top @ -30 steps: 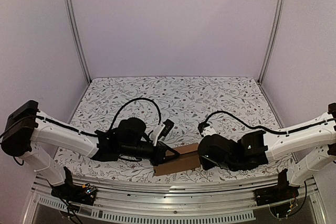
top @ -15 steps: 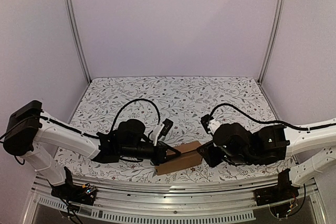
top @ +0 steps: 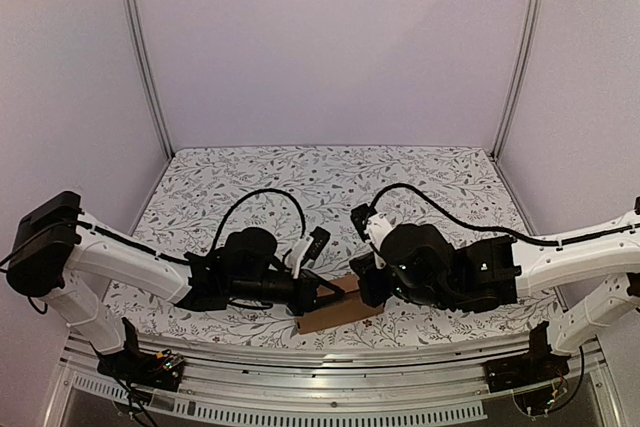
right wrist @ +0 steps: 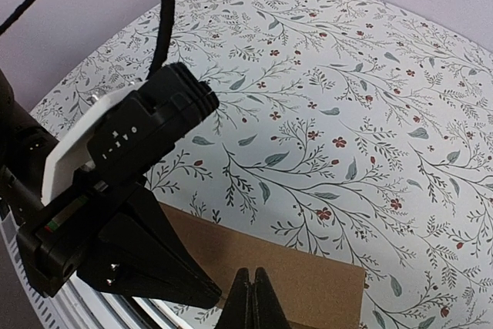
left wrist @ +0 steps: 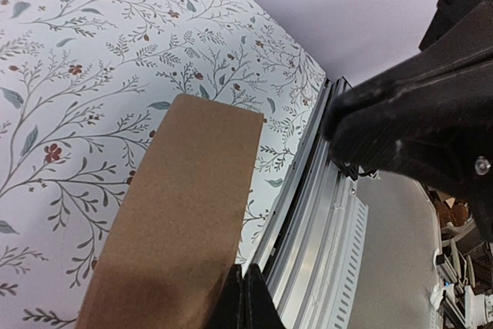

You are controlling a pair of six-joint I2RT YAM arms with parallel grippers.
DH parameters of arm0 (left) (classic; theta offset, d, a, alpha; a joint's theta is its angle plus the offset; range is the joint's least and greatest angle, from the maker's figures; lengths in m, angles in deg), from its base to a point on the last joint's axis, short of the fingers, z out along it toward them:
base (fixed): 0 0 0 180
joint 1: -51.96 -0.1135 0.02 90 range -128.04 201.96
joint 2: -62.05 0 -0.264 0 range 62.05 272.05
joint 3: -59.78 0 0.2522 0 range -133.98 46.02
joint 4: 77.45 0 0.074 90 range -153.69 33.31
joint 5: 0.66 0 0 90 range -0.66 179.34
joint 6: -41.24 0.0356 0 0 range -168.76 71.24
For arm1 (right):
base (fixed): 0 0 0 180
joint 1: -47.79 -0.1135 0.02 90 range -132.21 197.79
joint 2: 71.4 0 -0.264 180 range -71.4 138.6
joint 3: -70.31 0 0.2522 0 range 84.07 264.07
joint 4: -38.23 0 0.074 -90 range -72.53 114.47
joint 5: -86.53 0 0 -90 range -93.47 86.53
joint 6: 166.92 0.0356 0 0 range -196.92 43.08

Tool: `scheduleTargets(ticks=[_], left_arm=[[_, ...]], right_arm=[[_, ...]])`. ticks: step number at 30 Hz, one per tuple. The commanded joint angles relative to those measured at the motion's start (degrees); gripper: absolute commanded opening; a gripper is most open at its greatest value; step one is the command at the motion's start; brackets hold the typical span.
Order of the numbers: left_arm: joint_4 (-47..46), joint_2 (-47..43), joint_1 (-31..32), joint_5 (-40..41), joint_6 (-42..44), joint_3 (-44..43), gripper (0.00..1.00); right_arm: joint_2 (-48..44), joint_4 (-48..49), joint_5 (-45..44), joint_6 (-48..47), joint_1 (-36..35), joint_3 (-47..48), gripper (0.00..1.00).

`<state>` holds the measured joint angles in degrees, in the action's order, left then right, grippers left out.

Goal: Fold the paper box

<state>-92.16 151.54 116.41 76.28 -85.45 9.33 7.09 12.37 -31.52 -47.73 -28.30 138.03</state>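
At the near edge runs a ribbed, silver metal rail [left wrist: 323, 244]. Just past it, at 6 o'clock on the table, lies the paper box [top: 322, 319]. It stands up as a box of plain brown card, smooth, with straight sides and square corners. Its long side runs from 8 o'clock up to 2 o'clock.

The left gripper [left wrist: 245, 300] reaches in from 9 o'clock. Its black fingers are pressed tight together at the box's long edge. I cannot tell if any card is pinched between them. The right gripper [right wrist: 253, 298] comes from 3 o'clock. Its fingers are squeezed together too, with the tips over the box's 2 o'clock end.

Farther back, the table [top: 330, 172] has a white cloth with little leaves and red flowers.
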Motion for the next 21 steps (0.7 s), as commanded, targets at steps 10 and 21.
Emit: scheduleTargets(ticks=[10, 21], left_arm=[[8.1, 3.5, 0.3, -1.5, -0.1, -1.0, 0.0], [21.0, -3.5, 0.2, 9.5, 1.8, -5.7, 0.0]], right_arm=[[13.0, 20.2, 2.6, 1.2, -0.1, -13.6, 0.0], [9.7, 18.6, 2.0, 0.1, -0.7, -12.7, 0.0]])
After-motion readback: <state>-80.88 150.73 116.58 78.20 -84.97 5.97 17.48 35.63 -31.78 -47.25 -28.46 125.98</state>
